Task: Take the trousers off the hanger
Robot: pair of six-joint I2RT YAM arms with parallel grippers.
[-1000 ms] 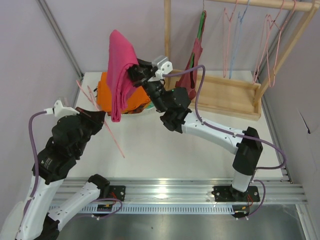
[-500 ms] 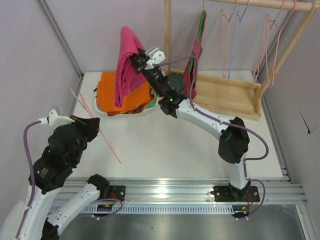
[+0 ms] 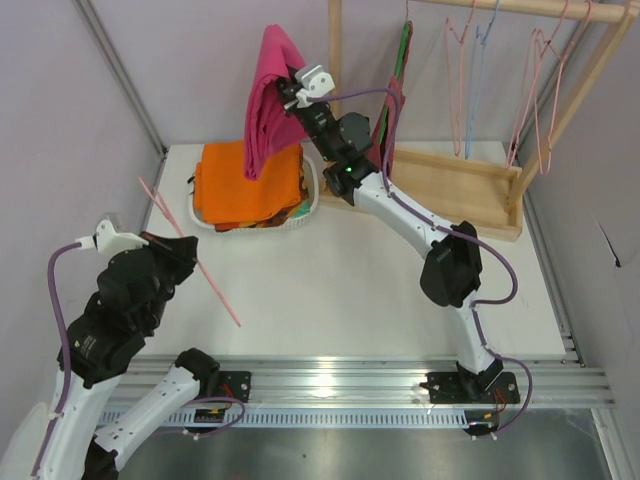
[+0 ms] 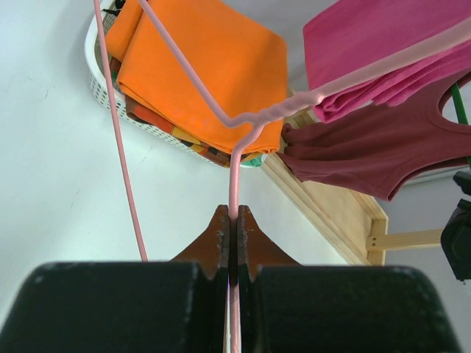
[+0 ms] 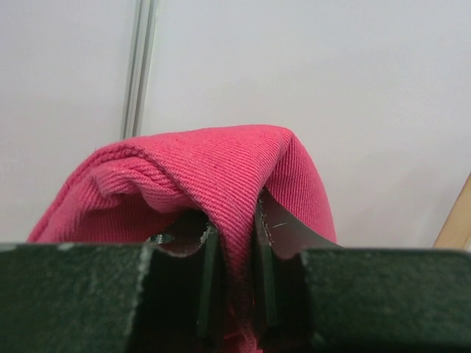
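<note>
Right hand (image 5: 229,276) pinching trousers (image 5: 221,162) (twill), left hand wire hanger (image 4: 234,180)

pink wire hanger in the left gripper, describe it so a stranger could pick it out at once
On the white table, look near left to the left gripper. Clamped in it is a thin light-pink wire hanger, slanting bare over the tabletop. Every other hanger hangs on the wooden rack at the far right; this one alone is held and off the rack.
</note>
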